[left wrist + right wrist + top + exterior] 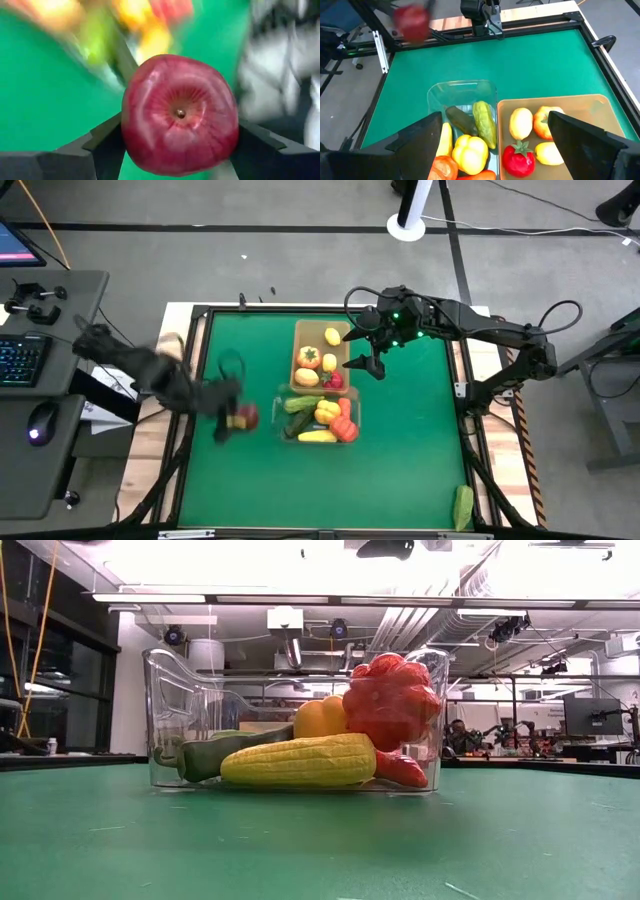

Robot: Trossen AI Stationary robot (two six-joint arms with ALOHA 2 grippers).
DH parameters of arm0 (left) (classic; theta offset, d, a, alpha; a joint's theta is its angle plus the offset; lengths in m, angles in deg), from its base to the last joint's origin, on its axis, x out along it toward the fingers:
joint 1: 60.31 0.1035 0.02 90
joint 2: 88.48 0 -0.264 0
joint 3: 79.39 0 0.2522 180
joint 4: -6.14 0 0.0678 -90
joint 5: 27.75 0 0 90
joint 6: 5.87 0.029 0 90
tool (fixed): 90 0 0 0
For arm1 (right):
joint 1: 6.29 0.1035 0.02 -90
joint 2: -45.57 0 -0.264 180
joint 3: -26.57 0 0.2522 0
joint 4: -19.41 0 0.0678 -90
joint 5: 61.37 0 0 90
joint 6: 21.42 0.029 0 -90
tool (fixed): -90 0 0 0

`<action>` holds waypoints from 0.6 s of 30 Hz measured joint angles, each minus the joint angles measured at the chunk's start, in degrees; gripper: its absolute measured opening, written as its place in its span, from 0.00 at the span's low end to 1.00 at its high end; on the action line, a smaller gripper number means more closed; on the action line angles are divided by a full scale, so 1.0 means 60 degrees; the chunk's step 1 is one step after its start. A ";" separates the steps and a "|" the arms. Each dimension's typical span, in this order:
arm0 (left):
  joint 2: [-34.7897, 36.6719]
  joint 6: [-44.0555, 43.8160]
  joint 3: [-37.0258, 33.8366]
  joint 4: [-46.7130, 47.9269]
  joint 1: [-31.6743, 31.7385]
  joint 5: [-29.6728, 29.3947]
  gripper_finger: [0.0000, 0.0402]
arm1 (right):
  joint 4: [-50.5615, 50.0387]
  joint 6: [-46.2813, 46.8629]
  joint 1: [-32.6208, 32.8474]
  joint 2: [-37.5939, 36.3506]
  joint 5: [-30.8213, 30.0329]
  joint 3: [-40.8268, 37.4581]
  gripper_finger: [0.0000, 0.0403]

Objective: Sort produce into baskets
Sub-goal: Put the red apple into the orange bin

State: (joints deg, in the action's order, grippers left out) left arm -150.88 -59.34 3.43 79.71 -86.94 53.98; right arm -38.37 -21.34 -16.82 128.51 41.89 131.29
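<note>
The left gripper (180, 145) is clenched on a round dark-red toy apple (180, 115): in the left wrist view one dark finger (107, 142) presses each flank of the fruit, whose dimpled stem end faces the camera and which fills the whole gap between them. In the high view that gripper (232, 420) and the apple (246, 417) are blurred, over the green table mat (400, 450), just to the side of the clear transparent plastic bin (282, 402), apart from it.

Beyond the apple, the clear bin holds a yellow ear of toy corn (298, 760), a dark green cucumber (225, 752), a second, lighter green cucumber (485, 124), a yellow bell pepper (469, 152) and a red-orange ruffled vegetable (392, 700), with a reddish carrot-like piece (400, 770) low at one end.

The right gripper (367, 365) hangs with its fingers spread apart and grasping nothing, above the mat beside the tan opaque rectangular bin (298, 338). In the right wrist view its two dark fingers (585, 137) frame both bins from above. The tan bin (600, 107) touches the clear bin (462, 90) and contains a yellow lemon (521, 123), an orange-yellow fruit (545, 121), another yellow piece (549, 153) and a red tomato with a green calyx (518, 159).

A loose light green vegetable (462, 508) lies near the mat's corner, well apart from both grippers.
</note>
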 joint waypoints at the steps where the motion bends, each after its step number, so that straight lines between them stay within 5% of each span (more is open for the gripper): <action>1: 0.0258 0.0477 0.0000 -0.0049 0.0538 -0.0617 0.69 | 0.0005 0.0049 0.0000 0.0000 0.0000 0.0000 0.88; 6: 0.0099 0.3668 -0.0156 -0.0469 0.3797 -0.1452 0.67 | 0.0003 0.0690 0.0000 0.0000 -0.0001 0.0000 0.88; 10: -0.1232 0.5956 -0.0656 -0.3016 0.6077 -0.0121 0.67 | 0.0010 0.1138 0.0007 0.0000 0.0004 0.0000 0.88; 18: -0.4409 0.7478 -0.0659 -0.7886 0.8355 0.0565 0.68 | 0.0234 0.2283 0.0007 0.0000 -0.0016 0.0000 0.88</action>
State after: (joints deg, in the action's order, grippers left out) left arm -177.33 -14.47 -0.52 32.39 -36.81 57.37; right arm -36.97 -7.64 -16.77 128.51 41.79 131.29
